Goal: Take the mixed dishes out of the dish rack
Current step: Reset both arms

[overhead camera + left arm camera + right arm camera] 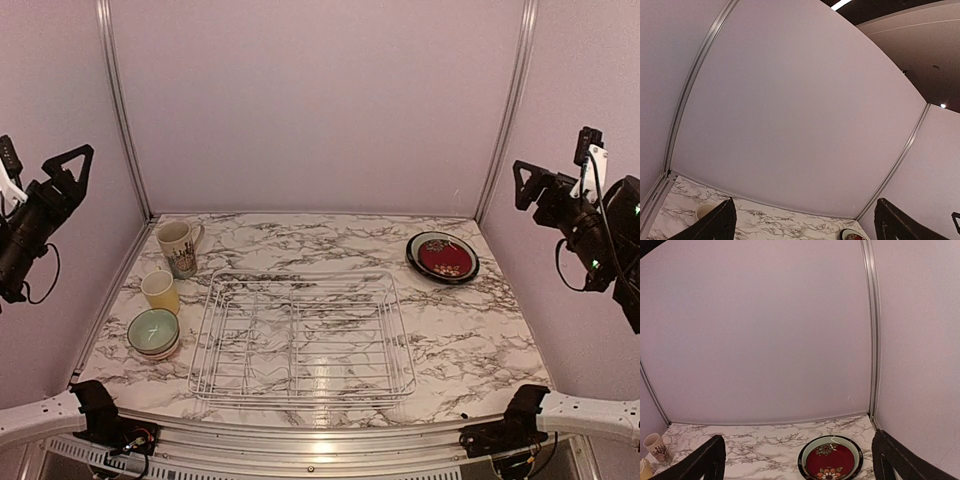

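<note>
Pale green bowl [153, 327] nested in white-and-red bowl [162, 351] — beside dish rack [300, 272].

**Bench** [480, 335]: glossy white marble-pattern top with grey-black veining. A soft glare lies near its front edge.
**Front rail** [320, 437]: silver metal strip along the near edge of the bench.
**Back wall** [320, 100]: plain matte panel, pale lilac.
**Side walls**, left [70, 90] and right [565, 60]: panels of the same colour.
**Corner posts** [122, 110]: silver metal rails, one at each rear corner, rising from the bench.
**Ceiling** [920, 55]: dim, seen above the panels in the left wrist view, with a strip light [842, 4] and a small round lamp [943, 105].
</note>
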